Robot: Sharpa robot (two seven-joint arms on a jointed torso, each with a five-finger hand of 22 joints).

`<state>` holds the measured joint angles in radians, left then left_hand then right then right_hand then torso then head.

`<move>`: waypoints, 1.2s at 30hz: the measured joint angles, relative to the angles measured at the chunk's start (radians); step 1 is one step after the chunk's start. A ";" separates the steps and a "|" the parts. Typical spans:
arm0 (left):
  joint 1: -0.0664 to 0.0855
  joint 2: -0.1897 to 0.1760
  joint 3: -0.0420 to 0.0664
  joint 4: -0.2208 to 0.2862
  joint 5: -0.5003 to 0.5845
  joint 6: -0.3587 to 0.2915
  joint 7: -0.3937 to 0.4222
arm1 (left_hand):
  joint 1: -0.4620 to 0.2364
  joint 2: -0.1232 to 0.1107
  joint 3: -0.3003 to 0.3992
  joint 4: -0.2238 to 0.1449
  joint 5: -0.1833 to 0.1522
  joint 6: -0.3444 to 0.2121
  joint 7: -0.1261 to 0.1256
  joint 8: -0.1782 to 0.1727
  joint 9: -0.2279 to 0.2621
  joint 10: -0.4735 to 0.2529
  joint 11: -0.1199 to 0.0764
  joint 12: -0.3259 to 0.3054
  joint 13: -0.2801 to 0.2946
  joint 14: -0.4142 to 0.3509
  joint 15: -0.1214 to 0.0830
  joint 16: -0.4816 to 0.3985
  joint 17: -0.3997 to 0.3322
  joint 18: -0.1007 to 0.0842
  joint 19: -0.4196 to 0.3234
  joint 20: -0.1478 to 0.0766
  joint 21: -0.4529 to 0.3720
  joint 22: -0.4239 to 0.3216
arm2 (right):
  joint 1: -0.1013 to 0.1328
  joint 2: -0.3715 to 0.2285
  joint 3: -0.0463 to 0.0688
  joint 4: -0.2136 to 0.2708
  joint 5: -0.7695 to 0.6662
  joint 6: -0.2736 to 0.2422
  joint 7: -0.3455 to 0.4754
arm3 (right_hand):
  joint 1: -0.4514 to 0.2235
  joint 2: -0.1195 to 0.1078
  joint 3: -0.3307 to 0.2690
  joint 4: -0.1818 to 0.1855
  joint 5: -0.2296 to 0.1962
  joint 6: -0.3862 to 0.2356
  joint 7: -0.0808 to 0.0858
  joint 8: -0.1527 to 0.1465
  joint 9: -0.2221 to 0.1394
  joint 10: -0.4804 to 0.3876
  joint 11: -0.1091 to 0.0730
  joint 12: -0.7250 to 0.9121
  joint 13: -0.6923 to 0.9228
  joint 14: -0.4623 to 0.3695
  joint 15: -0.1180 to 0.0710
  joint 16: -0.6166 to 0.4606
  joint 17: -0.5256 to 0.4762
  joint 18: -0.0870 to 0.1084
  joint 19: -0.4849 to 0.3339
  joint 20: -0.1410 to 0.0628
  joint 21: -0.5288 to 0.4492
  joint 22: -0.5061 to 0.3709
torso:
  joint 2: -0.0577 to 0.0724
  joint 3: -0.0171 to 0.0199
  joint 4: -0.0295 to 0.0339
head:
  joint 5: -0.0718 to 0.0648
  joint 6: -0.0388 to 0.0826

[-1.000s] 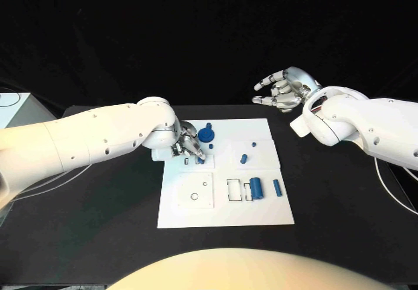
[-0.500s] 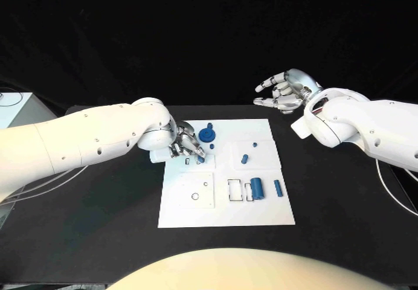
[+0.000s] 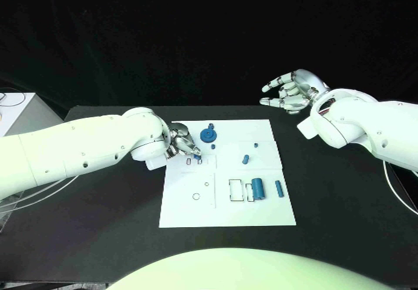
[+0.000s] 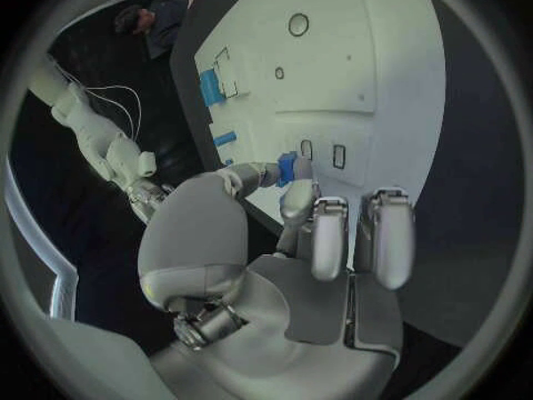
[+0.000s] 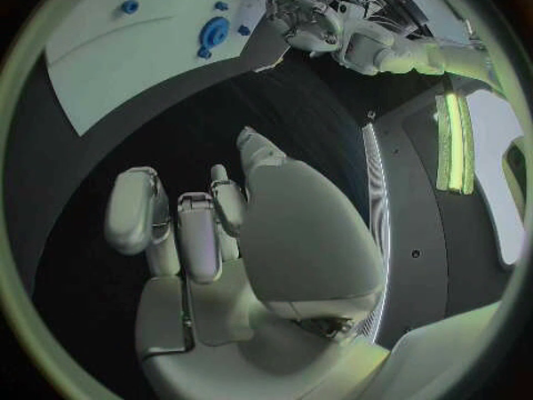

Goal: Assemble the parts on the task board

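The left hand [image 3: 180, 147] is pinching a small blue part [image 4: 287, 167] at its fingertips, hovering over the task board [image 3: 226, 208] beside the blue gear [image 3: 208, 135]. The pair of small slots [image 4: 321, 153] is lying just past the part; it is probably worth lining the part squarely over a slot before pressing. The right hand [image 3: 292, 90] is idling beyond the board's far corner, fingers loosely curled on nothing, above the counter [image 3: 339, 199]

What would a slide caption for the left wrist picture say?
Left hand pinches a small blue part over the white task board.
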<state>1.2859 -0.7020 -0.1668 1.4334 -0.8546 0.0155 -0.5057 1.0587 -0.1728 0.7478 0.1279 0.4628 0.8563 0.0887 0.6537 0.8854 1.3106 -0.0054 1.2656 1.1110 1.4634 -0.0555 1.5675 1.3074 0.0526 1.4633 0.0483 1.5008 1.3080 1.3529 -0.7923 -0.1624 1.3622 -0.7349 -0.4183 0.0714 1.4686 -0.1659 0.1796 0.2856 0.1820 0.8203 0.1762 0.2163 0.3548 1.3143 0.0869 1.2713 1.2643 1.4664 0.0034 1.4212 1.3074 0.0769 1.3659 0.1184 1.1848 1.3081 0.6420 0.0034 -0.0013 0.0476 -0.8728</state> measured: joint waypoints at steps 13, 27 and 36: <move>-0.041 0.007 -0.002 0.014 -0.135 -0.099 0.021 | -0.001 -0.001 0.000 0.000 0.004 0.002 -0.002 0.000 0.001 0.003 -0.003 0.000 -0.001 0.003 -0.003 0.000 0.000 0.000 0.000 0.000 0.000 0.000 | -0.001 0.000 -0.001 -0.006 -0.001 0.000 0.000 | 0.000 0.000 0.000 0.000 0.000 0.000 0.000 0.000 0.000 0.000 0.000 0.000 0.000 0.000 0.000 0.000 0.000 0.000 0.000 0.000 0.000 0.000 | -0.005 0.0026 0.0040 | 0.002 0.000; -0.048 0.017 -0.002 0.015 -0.184 -0.101 0.022 | -0.001 -0.001 0.000 0.000 0.004 0.002 -0.002 0.005 -0.001 0.003 -0.003 0.000 -0.001 0.003 -0.003 0.000 0.000 0.000 0.000 0.000 0.000 0.000 | -0.005 -0.001 -0.001 -0.009 -0.002 0.000 0.000 | 0.000 0.000 0.000 0.000 0.000 0.000 0.000 0.000 0.001 0.000 0.000 0.000 0.000 0.000 0.000 0.000 0.000 0.000 0.000 0.000 0.000 0.000 | -0.003 0.0022 0.0047 | -0.001 0.000; -0.048 0.018 -0.002 0.012 -0.190 -0.078 0.019 | -0.001 -0.001 0.000 0.000 0.002 0.008 0.000 0.005 -0.001 0.007 0.000 0.000 -0.001 0.003 -0.003 0.000 0.000 0.000 0.004 -0.003 0.000 0.000 | -0.008 0.000 -0.001 -0.010 -0.002 0.000 -0.001 | 0.000 0.000 0.000 0.000 0.000 0.000 0.000 0.004 0.001 0.000 0.000 0.000 0.000 0.000 0.000 0.000 0.000 0.000 0.000 0.000 0.000 0.000 | -0.003 0.0020 0.0048 | -0.002 0.000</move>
<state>1.2376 -0.6836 -0.1683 1.4458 -1.0448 -0.0626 -0.4866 1.0581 -0.1734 0.7477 0.1279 0.4649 0.8641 0.0884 0.6583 0.8845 1.3171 -0.0051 1.2656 1.1102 1.4668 -0.0588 1.5675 1.3073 0.0527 1.4668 0.0448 1.5008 1.3077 1.3445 -0.7926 -0.1638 1.3518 -0.7371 -0.4186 0.0708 1.4686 -0.1659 0.1796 0.2856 0.1820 0.8203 0.1762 0.2204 0.3554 1.3143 0.0869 1.2713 1.2644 1.4664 0.0035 1.4213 1.3073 0.0769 1.3659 0.1184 1.1849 1.3076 0.6390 0.0054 0.0035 0.0453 -0.8727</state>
